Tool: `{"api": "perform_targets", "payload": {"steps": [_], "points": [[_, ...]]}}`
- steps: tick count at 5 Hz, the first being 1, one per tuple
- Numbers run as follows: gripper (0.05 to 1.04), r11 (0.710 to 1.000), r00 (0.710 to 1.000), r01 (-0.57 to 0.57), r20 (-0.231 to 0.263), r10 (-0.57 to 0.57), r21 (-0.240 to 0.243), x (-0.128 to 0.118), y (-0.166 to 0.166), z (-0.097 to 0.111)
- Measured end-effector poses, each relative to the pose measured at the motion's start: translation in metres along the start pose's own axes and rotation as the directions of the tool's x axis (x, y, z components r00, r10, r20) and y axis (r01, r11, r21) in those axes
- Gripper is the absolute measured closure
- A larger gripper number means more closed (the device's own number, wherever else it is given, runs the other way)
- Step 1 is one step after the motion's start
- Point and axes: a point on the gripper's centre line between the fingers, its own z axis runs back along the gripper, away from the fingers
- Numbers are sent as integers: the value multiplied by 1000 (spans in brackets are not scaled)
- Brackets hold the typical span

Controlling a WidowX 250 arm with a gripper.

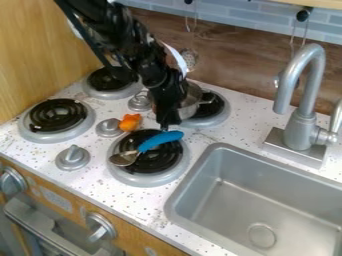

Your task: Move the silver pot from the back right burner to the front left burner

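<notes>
Blue-handled, the metal spoon lies on the near right burner in the camera view, the gripper close above its handle; whether that is apart or together I cannot tell. A sideways nudge could skid the spoon off the coil. The metal pot sits far right, contents hidden; the sink, farther right, has a round drain.
</notes>
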Motion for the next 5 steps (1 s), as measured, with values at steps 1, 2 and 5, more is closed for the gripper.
{"api": "perform_targets", "payload": {"steps": [1,2,5], "points": [[964,1000,1000,7,19,-8,22,7,-7,28],[964,998,999,-21,-24,23,66,7,-9,53],[964,909,893,-329,-229,388,257,-99,5,109]]}}
